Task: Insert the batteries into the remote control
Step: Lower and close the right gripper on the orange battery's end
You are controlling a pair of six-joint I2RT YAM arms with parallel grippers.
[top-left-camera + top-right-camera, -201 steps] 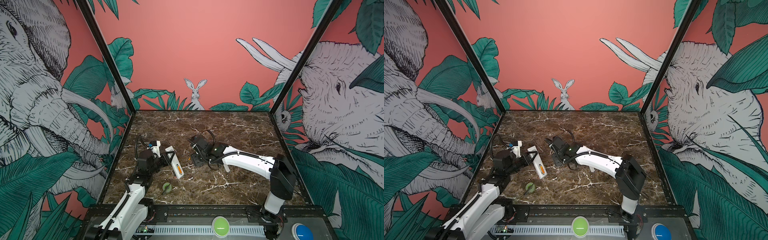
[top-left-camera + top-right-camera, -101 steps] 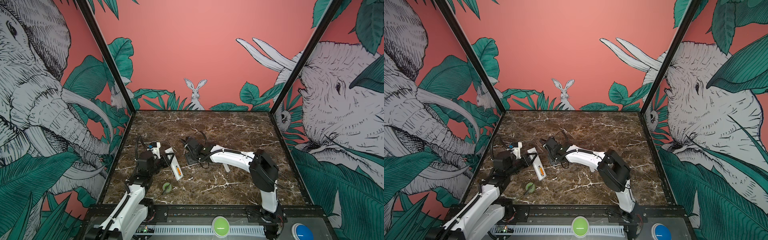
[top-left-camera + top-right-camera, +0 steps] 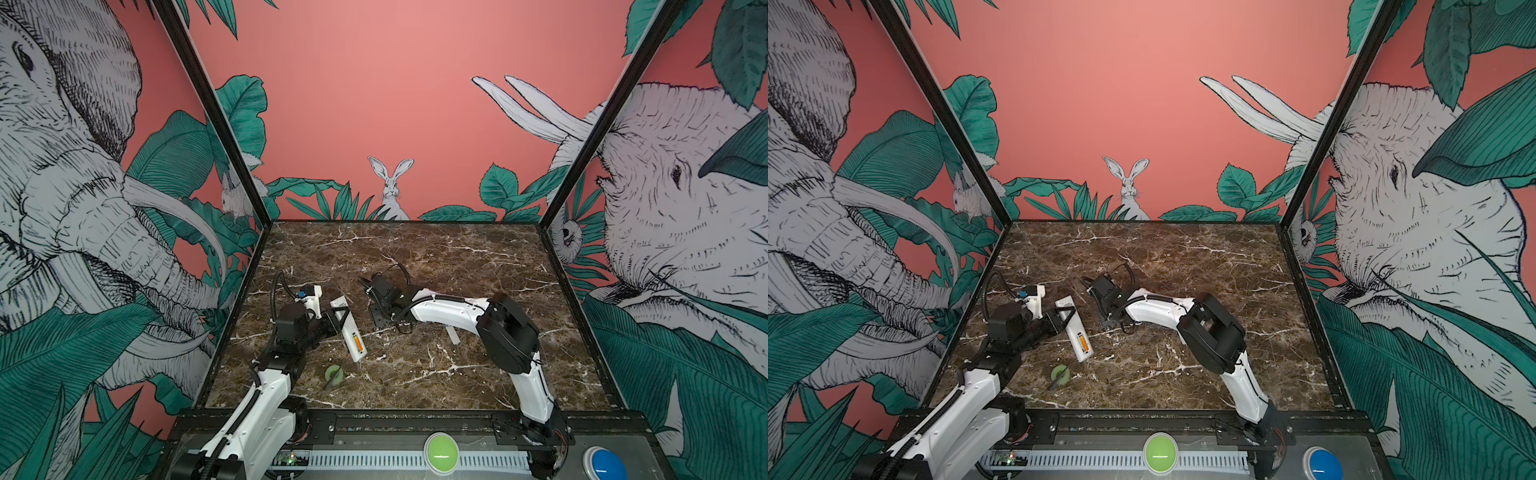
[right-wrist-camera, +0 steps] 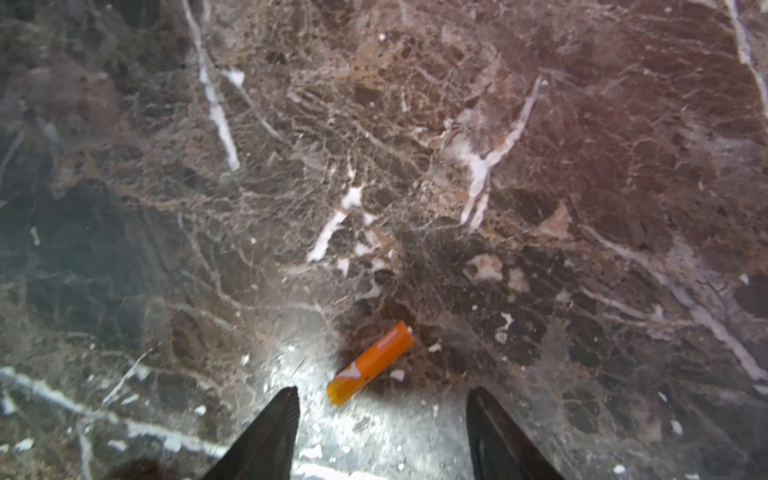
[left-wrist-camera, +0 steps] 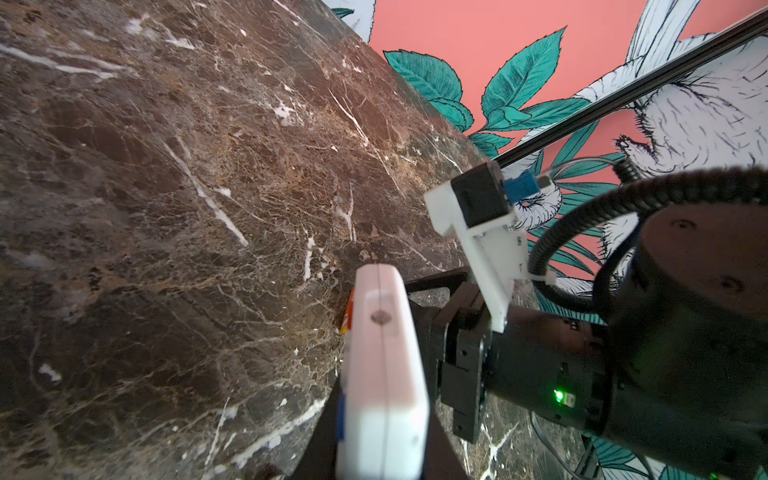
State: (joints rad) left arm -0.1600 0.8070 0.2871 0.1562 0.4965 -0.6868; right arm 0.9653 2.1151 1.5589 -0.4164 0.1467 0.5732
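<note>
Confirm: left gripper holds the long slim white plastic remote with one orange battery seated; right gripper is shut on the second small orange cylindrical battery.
One error: the right gripper is open; the second small orange cylindrical battery lies loose on the brown marble table ahead of its fingertips, per the right wrist view. The left gripper does hold the long white remote.

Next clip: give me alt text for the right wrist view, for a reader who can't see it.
A small orange battery lies on its side on the brown marble table, just beyond the two dark fingertips of the open right end effector, touching neither of them.
</note>
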